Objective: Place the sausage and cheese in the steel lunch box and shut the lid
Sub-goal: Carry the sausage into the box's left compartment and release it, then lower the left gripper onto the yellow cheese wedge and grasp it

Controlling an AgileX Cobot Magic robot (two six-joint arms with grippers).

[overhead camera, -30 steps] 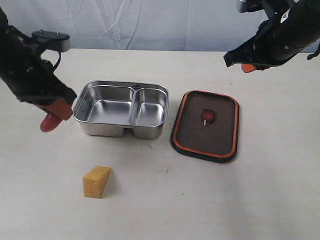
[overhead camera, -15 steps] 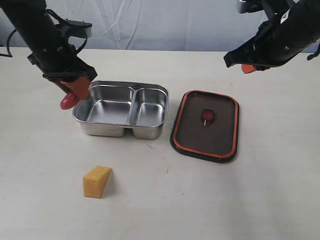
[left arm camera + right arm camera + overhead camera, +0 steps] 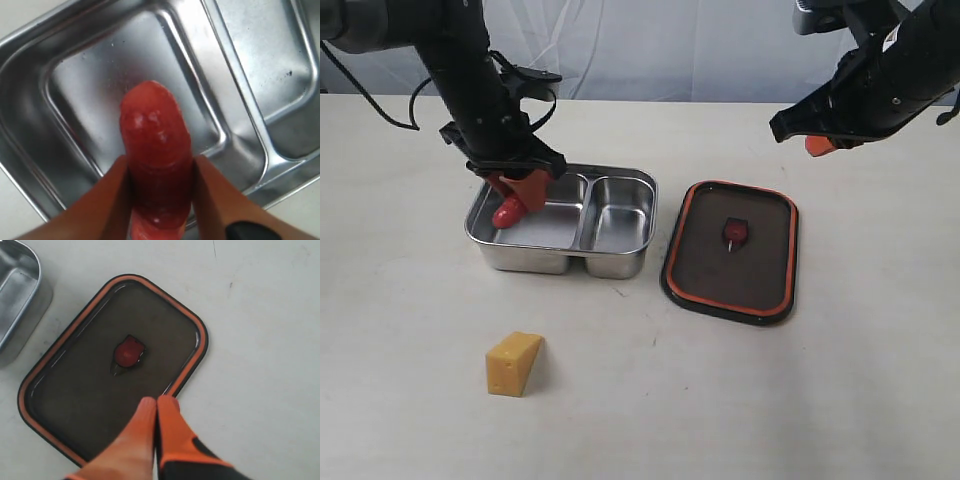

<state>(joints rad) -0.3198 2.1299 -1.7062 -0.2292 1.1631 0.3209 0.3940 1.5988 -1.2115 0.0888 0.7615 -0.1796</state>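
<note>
A: Holding the sausage (image 3: 156, 145) where?
B: Pinching it in the left end effector (image 3: 523, 188), dangling over the steel lunch box's (image 3: 620, 262) larger compartment directly below.
A: And on the right?
B: Hovering with the right end effector (image 3: 820, 145) pressed closed, empty, above the lid (image 3: 760, 270).

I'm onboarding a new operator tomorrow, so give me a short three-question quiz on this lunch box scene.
1. True or false: the cheese lies on the table, outside the steel lunch box.
2. What does the left gripper hold? A: the sausage. B: the cheese. C: nothing.
3. Short answer: over which compartment of the steel lunch box is the sausage, the larger or the smaller?

Key: 1 true; 2 A; 3 the larger.
</note>
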